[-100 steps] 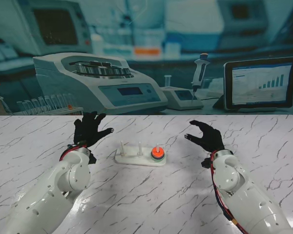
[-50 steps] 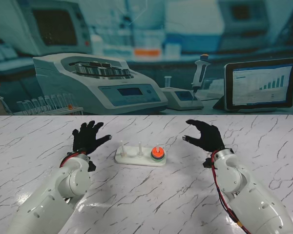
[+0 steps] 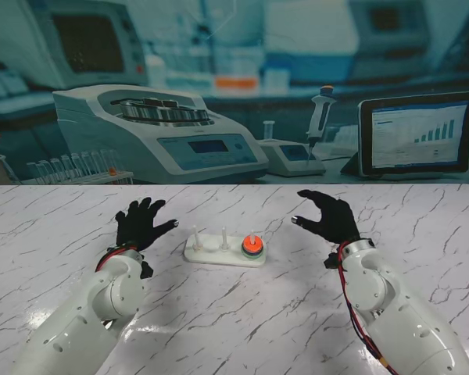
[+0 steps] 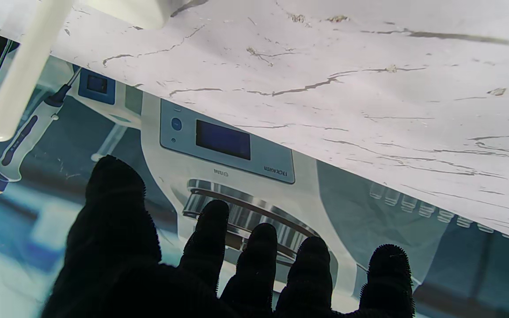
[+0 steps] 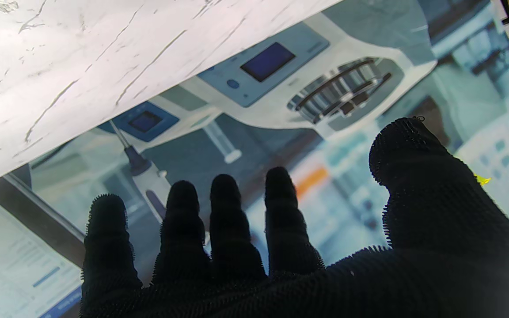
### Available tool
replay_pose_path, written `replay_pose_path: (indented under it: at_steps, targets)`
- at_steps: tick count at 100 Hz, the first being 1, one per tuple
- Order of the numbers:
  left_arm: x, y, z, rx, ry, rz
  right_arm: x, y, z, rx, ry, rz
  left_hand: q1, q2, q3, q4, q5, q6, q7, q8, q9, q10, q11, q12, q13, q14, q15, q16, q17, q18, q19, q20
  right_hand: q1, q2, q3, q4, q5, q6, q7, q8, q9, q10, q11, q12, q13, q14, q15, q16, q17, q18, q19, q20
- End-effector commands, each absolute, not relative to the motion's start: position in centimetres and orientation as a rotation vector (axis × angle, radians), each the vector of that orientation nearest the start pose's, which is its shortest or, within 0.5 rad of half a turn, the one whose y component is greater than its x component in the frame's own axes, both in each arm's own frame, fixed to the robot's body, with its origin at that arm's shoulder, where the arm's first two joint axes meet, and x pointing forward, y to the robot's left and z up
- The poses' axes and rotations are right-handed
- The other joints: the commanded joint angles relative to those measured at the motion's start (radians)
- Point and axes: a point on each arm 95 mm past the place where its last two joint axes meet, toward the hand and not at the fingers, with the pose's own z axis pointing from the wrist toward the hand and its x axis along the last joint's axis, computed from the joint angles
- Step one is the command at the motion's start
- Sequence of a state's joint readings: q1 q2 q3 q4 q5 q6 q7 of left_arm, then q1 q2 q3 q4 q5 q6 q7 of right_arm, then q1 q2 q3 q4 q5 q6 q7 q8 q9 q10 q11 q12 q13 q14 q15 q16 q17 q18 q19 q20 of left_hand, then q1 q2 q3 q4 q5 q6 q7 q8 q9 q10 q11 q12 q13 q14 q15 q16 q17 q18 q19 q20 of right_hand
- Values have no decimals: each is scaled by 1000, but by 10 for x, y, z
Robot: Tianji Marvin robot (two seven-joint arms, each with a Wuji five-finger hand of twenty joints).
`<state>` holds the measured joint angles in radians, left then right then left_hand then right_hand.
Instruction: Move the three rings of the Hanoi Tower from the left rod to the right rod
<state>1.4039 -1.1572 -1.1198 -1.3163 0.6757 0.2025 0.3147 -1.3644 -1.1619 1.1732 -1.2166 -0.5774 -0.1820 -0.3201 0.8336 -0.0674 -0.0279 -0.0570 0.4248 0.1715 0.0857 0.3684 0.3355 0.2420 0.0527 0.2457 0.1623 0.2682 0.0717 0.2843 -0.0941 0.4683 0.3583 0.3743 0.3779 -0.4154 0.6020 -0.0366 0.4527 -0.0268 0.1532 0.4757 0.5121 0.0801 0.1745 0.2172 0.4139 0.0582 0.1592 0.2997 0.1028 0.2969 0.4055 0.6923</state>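
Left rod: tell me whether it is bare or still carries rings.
Bare. In the stand view the left rod stands white and empty on the base; the stacked rings sit on the right rod.

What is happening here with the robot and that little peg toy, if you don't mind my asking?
The robot is working on a ring tower puzzle. The white base sits on the marble table between its hands. The stacked rings, orange on top, are on the right rod, while the left rod and middle rod are bare. The left hand and right hand hover open on either side, holding nothing, so the move looks done.
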Motion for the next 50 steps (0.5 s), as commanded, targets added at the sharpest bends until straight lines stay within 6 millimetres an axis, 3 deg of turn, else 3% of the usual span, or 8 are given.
replay_pose_path:
  at_steps: [1, 50]
  targets:
    - [444, 23, -360, -1519, 1048, -1461, 453, -32, -354, 1482, 1029, 1805, -18, 33, -16, -4, -9, -9, 3, -9, -17, 5, -12, -3, -22, -3, -12, 1, -20, 30, -33, 18, 4, 11, -9, 20, 19, -36, -17, -12, 8, -24, 9, 8, 23, 8, 12, 17, 3, -7, 16, 15]
    - [444, 24, -360, -1528, 1062, -1455, 454, -27, -357, 1508, 1055, 1794, -15, 32, -17, -4, -1, -6, 6, -7, -13, 8, -11, -1, -22, -2, -12, 4, -23, 34, -37, 28, 12, 2, -11, 21, 39, -24, -4, -8, 16, -4, 24, 16, 34, 25, 21, 39, 5, 12, 23, 24]
